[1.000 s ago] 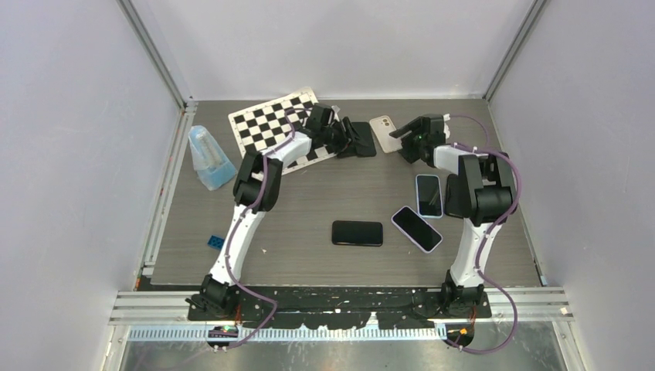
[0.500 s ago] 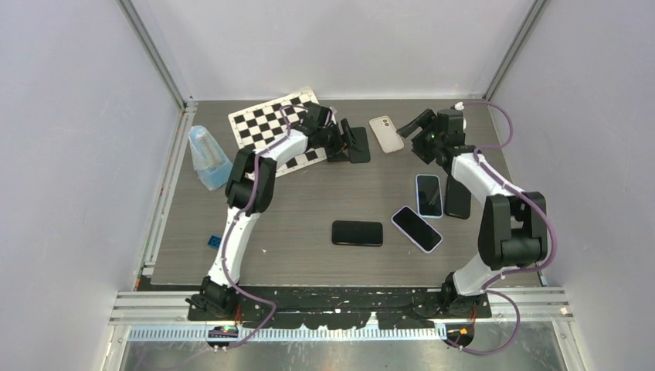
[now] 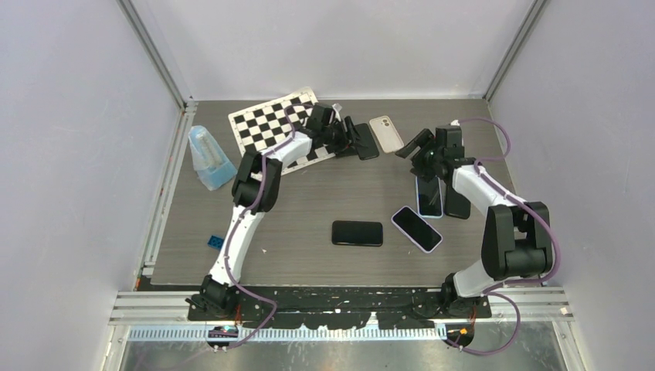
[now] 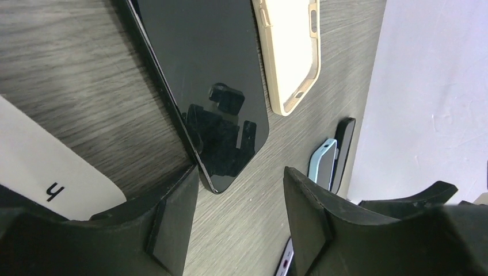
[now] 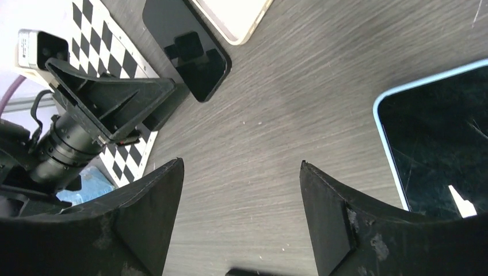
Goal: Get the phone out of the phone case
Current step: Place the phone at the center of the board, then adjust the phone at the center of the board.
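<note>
A black phone (image 4: 201, 75) lies bare on the table just left of an empty beige phone case (image 4: 288, 46), whose hollow inside faces up. From above, the phone (image 3: 365, 141) and the case (image 3: 385, 133) sit side by side at the back. My left gripper (image 4: 239, 201) is open at the phone's near corner, with its left finger (image 4: 172, 213) against the phone's edge and that corner between the jaws. In the top view the left gripper (image 3: 349, 137) sits left of the phone. My right gripper (image 5: 241, 190) (image 3: 421, 151) is open over bare table, right of the case.
A light-blue-cased phone (image 3: 429, 193) and a black phone (image 3: 457, 197) lie under my right forearm. A lilac-cased phone (image 3: 417, 228) and another black phone (image 3: 357, 233) lie nearer. A checkerboard sheet (image 3: 270, 124) and a blue container (image 3: 208, 158) are at the back left.
My right gripper has drawn back from the beige case toward the near side and right. The left gripper and the black phone shifted slightly, ending next to the case.
</note>
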You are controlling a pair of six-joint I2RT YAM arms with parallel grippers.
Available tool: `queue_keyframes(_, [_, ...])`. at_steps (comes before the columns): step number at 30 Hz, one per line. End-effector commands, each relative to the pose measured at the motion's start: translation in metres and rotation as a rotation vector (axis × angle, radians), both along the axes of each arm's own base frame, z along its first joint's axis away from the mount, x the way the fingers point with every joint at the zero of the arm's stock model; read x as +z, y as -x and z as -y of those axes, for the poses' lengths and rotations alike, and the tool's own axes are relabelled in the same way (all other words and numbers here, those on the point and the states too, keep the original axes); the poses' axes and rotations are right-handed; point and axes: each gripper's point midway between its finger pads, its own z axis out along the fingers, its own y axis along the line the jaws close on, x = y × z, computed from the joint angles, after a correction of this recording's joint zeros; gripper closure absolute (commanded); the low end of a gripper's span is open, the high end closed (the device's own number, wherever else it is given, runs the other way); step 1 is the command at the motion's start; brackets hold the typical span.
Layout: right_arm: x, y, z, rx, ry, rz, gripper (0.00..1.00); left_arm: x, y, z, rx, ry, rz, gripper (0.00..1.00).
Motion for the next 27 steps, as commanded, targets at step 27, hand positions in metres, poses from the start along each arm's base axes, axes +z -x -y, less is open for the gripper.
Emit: queue_keyframes(27, [-0.032,0.140,-0.120,0.754,0.287,-0.109,0.15,0.156,0.133,-0.191,0.314,-0.486,0.394,0.00])
